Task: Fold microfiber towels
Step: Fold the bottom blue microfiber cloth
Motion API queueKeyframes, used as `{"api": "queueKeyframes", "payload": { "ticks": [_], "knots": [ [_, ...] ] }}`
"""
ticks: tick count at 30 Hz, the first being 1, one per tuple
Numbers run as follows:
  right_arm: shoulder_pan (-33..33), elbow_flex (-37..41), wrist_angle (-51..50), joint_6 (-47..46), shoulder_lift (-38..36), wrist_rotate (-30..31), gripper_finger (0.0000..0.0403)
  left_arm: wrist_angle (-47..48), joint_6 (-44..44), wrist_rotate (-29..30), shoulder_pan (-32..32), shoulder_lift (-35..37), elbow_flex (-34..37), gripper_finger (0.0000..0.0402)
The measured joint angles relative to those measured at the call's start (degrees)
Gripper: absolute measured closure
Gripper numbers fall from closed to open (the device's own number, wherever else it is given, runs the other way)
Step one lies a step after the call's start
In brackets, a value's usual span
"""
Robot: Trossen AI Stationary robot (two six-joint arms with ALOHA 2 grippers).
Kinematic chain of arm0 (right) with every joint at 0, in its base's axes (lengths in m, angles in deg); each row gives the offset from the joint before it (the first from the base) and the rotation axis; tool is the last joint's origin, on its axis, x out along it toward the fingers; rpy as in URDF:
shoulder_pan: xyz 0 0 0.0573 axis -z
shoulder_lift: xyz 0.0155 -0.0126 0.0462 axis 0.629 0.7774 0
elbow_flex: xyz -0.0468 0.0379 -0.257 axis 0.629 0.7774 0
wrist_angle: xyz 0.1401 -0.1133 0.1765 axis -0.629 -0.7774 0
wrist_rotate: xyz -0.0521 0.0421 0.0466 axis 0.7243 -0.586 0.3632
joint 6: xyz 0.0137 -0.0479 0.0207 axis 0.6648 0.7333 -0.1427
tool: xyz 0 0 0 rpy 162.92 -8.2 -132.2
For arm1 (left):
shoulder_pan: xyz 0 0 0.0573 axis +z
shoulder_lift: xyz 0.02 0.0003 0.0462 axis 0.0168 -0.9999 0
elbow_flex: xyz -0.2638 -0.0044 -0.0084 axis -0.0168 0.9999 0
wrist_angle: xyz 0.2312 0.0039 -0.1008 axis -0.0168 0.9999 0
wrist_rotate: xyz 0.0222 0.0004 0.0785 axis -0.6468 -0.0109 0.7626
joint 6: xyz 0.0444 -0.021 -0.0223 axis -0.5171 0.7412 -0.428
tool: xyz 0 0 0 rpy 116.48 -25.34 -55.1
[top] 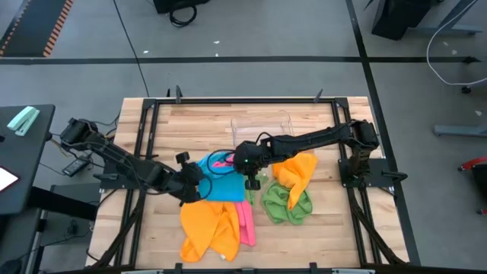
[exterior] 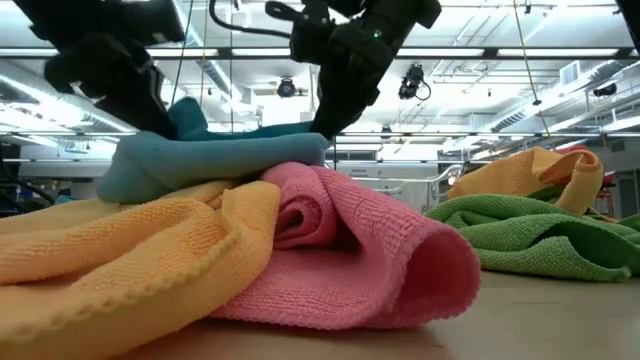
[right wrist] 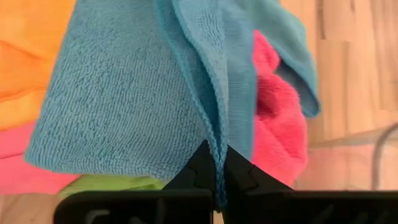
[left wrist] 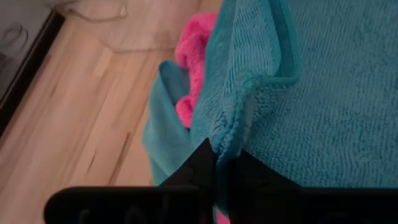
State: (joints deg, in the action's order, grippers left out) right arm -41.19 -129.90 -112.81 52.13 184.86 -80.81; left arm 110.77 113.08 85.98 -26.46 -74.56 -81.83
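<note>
A blue towel (top: 222, 183) is held between my two grippers over the table's middle. Its underside rests on a pink towel (exterior: 340, 250) and an orange towel (exterior: 120, 250). My left gripper (top: 194, 187) is shut on the blue towel's left end, my right gripper (top: 249, 180) on its right end. A green towel (top: 288, 204) lies crumpled to the right, with a second orange towel (top: 298, 170) partly on it. More pink cloth (left wrist: 193, 62) shows past the blue towel's fold. My left gripper (left wrist: 222, 155) pinches the blue towel's hemmed edge (left wrist: 231, 127) between its two fingers, slanting down from the table's left. The cloth bunches in folds at the fingers. My right gripper (right wrist: 214, 152) pinches the blue towel's hemmed edge (right wrist: 213, 127) between its two fingers, slanting down from the table's right. More than one layer seems caught. The cloth spreads away from the fingers, lying on the towels below.
A clear plastic tray (top: 262, 125) stands at the far middle of the table. Bare wood shows along the far side and at the front right. A black frame (top: 152, 114) borders the tabletop.
</note>
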Motion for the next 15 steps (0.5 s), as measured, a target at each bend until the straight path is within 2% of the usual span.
{"api": "queueKeyframes", "payload": {
  "ticks": [7,11,15],
  "knots": [
    [1.11,0.0,-1.0,2.56,0.0,-0.7,0.039,0.68,0.48,-4.67,3.6,-0.87,0.0,0.0363],
    [1.24,0.0,-0.39,3.84,-0.02,-0.72,0.0351,1.64,2.46,-6.77,3.85,-1.07,0.02,0.033],
    [2.14,0.0,-0.49,3.74,-0.01,4.39,0.0305,3.89,5.42,-7.95,3.7,-1.09,0.02,0.0291]
  ]
}}
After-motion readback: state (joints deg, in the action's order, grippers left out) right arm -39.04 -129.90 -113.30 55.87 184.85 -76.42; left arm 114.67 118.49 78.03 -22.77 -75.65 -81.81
